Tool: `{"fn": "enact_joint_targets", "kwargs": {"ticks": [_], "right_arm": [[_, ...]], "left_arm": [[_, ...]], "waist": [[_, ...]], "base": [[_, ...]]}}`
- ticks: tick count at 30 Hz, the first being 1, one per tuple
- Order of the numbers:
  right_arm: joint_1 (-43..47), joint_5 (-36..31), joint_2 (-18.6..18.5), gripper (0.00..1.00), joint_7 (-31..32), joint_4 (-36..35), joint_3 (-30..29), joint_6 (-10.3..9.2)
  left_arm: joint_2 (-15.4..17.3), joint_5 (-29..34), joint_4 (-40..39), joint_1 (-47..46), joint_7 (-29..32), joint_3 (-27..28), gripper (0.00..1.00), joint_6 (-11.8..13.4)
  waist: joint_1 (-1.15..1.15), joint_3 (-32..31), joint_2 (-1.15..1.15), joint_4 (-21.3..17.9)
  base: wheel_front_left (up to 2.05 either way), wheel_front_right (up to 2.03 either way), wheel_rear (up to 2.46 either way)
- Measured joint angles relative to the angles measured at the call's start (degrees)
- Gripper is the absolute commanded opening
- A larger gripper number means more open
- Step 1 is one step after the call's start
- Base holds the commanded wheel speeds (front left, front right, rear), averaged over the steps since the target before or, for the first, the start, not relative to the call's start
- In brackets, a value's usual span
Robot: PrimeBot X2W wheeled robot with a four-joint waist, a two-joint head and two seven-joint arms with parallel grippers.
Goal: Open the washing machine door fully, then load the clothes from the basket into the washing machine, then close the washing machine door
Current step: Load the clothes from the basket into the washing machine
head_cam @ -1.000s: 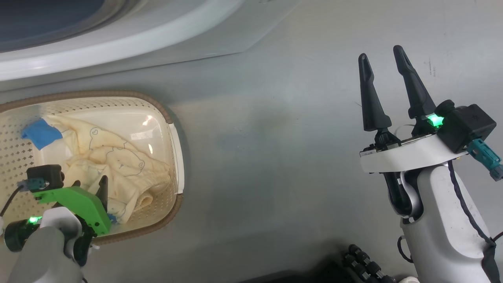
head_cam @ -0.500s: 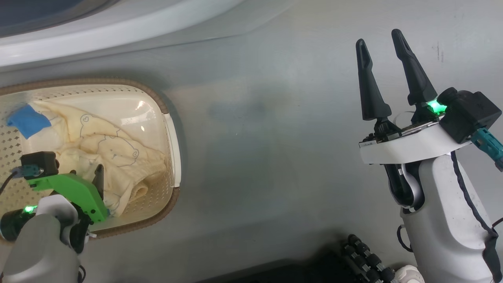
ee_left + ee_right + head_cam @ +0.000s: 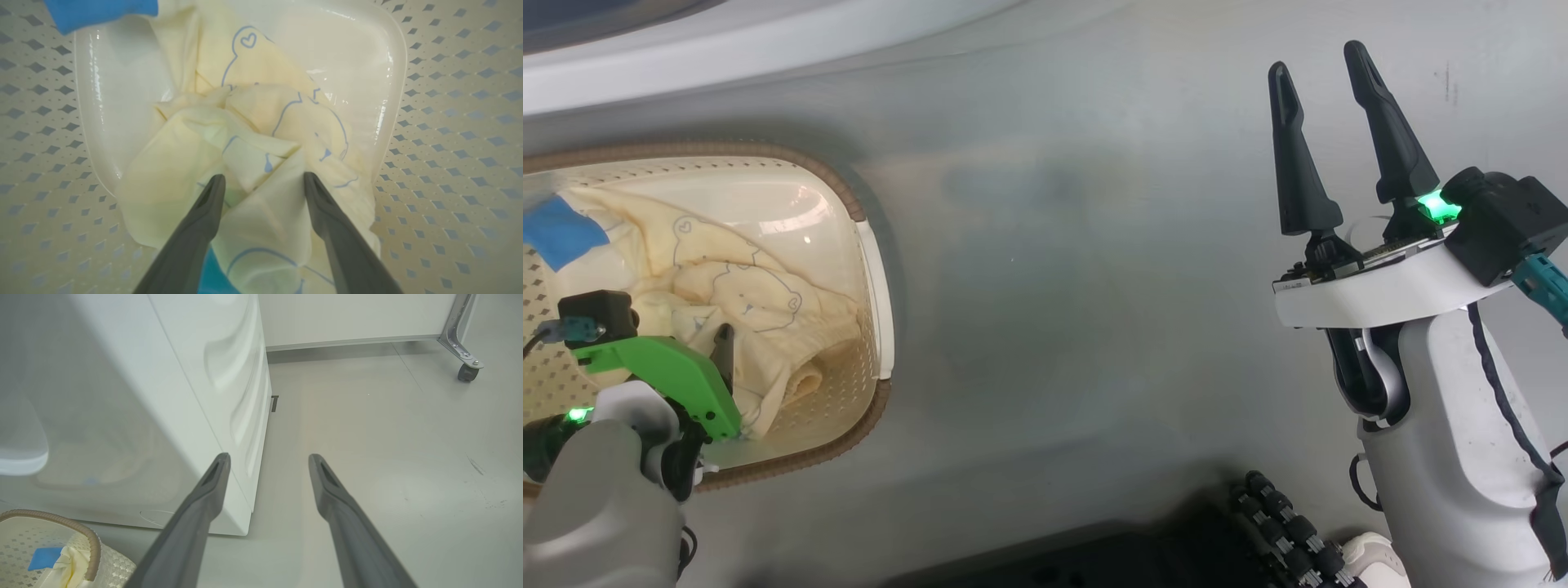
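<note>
Down in the basket [image 3: 872, 269], on the floor [image 3: 1094, 286] to the robot's left and just in front of the washing machine [image 3: 184, 375], lie the clothes [image 3: 245, 163]: a crumpled cream-yellow heap with thin blue line drawings, filling the basket's near half. The heap's long axis runs slantwise, from a blue cuff [image 3: 560, 233] at the far left to a rolled edge at the near right, while the basket itself lies lengthwise from left to right. Straight above the heap hangs the left gripper [image 3: 263, 179], pointing down into it, its jaws spread wide with a raised fold standing between them. The tips look to be at the cloth, perhaps pressing into it, but nothing is pinched. That is what the coming move turns on, I'd say: the cloth lies directly below and between those jaws, so closing them should catch the fold. The right gripper [image 3: 1316, 59] is well apart on the far right, over bare floor, jaws likewise spread and empty, pointing past the machine's corner. The left arm is plainly the nearer one.
</note>
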Motion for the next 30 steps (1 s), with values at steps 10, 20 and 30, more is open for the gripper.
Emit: {"fn": "enact_joint_targets", "kwargs": {"ticks": [10,20,30], "right_arm": [[-1.1,0.0,0.0,1.0,0.0,-0.1,0.2,0.0],[-1.8,0.0,0.0,1.0,0.0,0.0,0.0,0.0],[-1.8,-0.1,0.0,1.0,0.0,0.0,-0.3,0.0]], "left_arm": [[0.2,-0.4,2.2,-2.3,0.1,0.1,1.0,0.0],[-0.1,-0.4,4.5,-3.4,-0.8,0.0,1.0,0.0],[-0.8,-0.4,6.2,-4.8,-2.5,-0.4,1.0,-0.3]], "waist": [[0.0,2.4,0.0,-0.3],[0.0,3.2,0.0,-0.4],[0.0,3.7,0.0,-0.1]], "base": [[0.0,0.0,0.0],[0.0,0.0,0.0],[0.0,0.0,0.0]]}}
